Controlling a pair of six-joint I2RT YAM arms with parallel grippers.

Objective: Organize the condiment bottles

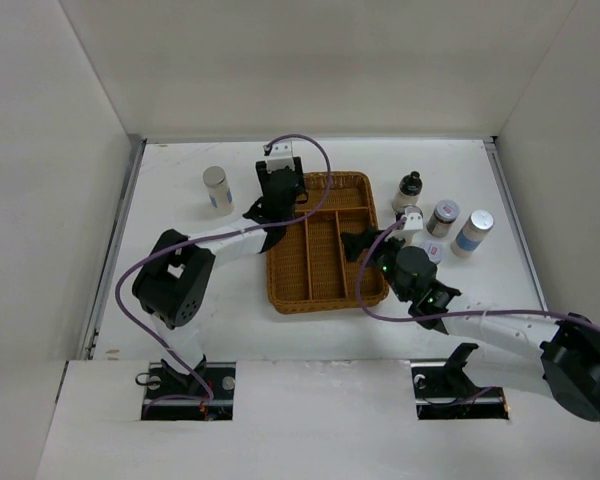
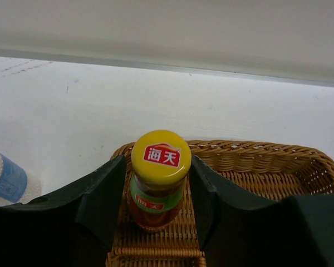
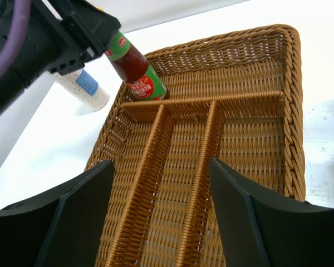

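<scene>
left gripper (image 2: 157, 192) opening around the red sauce bottle (image 2: 160, 157) below its yellow cap, bottle upright, base in the far cross compartment of the wicker tray (image 3: 294, 105), right gripper (image 3: 161, 214) spread wide, empty, above the long compartments, white-and-blue jar (image 1: 217, 189) on the table left of the tray

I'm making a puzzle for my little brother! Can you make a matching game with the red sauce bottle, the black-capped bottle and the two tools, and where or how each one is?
1 red sauce bottle
2 black-capped bottle
3 left tool
4 right tool

a open, holding nothing, over the wicker tray
b on the table, right of the tray
c opening around a bottle
d in the tray's far compartment

Pairs: 1-d, 2-b, 3-c, 4-a
</scene>
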